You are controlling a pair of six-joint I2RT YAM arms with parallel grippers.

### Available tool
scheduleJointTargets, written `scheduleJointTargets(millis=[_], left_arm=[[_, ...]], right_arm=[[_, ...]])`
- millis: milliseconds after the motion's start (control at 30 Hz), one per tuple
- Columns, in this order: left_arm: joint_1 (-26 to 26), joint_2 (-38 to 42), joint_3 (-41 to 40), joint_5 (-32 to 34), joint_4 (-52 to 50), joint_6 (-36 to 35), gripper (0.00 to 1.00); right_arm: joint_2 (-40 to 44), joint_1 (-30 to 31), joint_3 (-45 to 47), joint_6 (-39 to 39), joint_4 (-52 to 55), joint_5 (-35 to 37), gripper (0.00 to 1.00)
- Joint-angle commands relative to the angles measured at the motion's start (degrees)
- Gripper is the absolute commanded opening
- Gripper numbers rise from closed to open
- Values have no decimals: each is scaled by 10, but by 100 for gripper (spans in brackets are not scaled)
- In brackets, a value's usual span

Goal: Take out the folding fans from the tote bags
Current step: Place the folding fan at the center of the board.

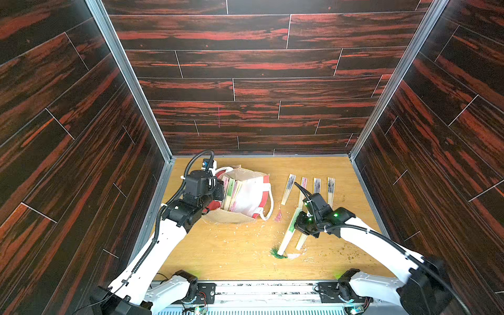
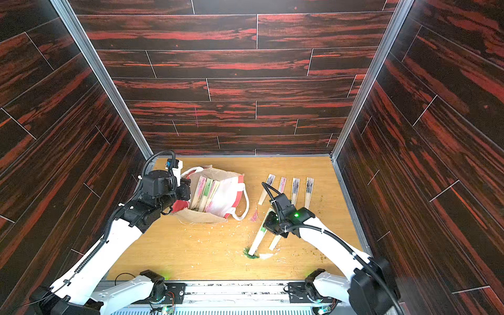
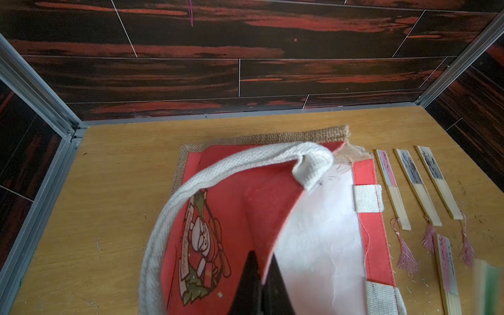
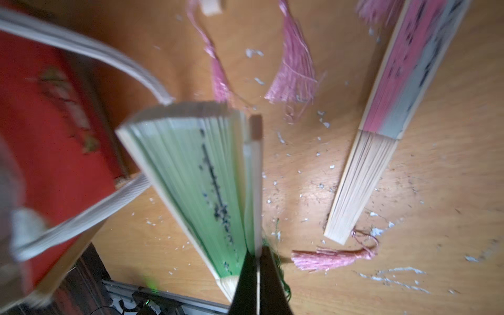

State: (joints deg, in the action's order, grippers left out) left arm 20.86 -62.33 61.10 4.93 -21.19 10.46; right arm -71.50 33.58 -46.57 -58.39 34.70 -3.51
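The tote bag [image 1: 252,195] [image 2: 227,192] stands upright at the table's back left, red panels and white lining showing. Several folding fans [image 1: 230,192] [image 2: 205,192] are inside it. My left gripper [image 3: 263,263] [image 1: 215,201] is shut on the bag's red wall [image 3: 231,218] at the rim, next to the white handle [image 3: 218,174]. My right gripper [image 4: 257,261] [image 1: 297,221] is shut on the outer stick of a green fan [image 4: 196,174] [image 1: 288,233], which has partly spread. Several fans [image 1: 316,186] [image 3: 417,185] lie in a row at the back right. A pink fan [image 4: 395,95] lies beside the green one.
Dark wood-patterned walls with metal corner posts [image 1: 128,79] close in the table on three sides. The arms' base rail [image 1: 261,291] runs along the front edge. Pale flakes and loose tassel threads [image 1: 278,252] litter the wooden tabletop [image 1: 218,253].
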Motion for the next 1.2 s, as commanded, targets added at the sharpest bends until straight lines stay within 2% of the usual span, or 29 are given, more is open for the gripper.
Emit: scheduleJointTargets(millis=[0,267,600,800,867,967,1167], left_arm=[[-1,14,11,2,8,-10,0],[-1,12,11,-5,9,-8,0],[-1,9,13,-8,8,-7,0],[-1,6,15,-10,9,-6,0],[-1,5,15,-12,8,-6,0],[-1,6,15,-12,8,-6,0],[-1,8,17,-23,6,-17,0]], right_arm=[[-37,-17,17,-6,-60,-51,0],[-124,-46,37,5,-108,-62,0],[-153,-80,45,5,-137,-68,0],[-144,-94,45,9,-129,-65,16],[-138,-98,46,10,-129,-69,27],[-123,-98,46,8,-124,-70,38],[-66,-96,41,15,-111,-62,42]])
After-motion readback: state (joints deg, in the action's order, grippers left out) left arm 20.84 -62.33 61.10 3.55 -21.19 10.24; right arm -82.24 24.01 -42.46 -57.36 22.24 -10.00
